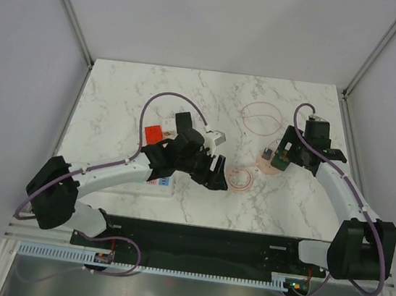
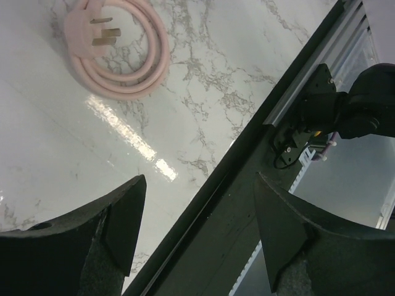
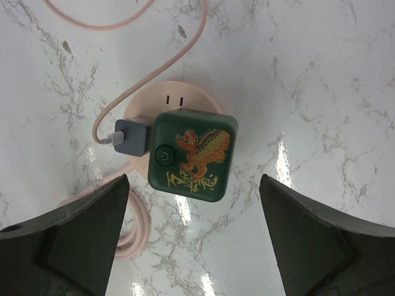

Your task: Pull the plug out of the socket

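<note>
With left gripper (image 2: 199,185) and right gripper (image 3: 192,185) wide and empty, you see the pale pink hard-plastic plug (image 2: 80,28) lying loose near the long white socket strip (image 1: 162,182); it is probably light and rigid, so pinch its body, not the soft cord (image 2: 123,88).

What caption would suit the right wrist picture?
Open right gripper over a green dragon-printed adapter on a round pink outlet, grey plug in its side.

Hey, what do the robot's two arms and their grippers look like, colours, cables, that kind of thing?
The left arm and right arm both have white links with chunky black joints and bases. A thin purple cable loops along each. The left gripper and right gripper each have two broad, matte black, wedge-shaped fingers with blunt tips. No markings show.
</note>
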Controlling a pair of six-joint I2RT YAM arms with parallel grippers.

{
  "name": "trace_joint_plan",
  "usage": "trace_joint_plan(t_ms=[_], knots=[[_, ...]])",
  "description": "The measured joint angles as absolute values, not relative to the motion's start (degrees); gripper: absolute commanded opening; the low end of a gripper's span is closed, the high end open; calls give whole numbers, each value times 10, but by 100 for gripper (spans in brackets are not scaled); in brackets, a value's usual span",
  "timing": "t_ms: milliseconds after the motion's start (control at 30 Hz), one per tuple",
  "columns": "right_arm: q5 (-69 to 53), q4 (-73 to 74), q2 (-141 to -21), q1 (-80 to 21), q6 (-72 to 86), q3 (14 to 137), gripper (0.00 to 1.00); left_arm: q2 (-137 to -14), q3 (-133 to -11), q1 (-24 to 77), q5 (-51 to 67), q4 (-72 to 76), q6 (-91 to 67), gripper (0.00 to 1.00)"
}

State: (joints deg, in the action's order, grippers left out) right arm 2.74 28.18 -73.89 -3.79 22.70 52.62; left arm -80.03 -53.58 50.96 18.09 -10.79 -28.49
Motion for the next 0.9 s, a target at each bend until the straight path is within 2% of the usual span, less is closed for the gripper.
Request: trace_joint_plan(t_ms=[267,900], knots=[[24,270,-785,-38,220,535,87,-832,-573,510,219,-80,-302,76],[8,231,-837,-38,216,537,79,-874,-579,510,269,-54,-324,77]])
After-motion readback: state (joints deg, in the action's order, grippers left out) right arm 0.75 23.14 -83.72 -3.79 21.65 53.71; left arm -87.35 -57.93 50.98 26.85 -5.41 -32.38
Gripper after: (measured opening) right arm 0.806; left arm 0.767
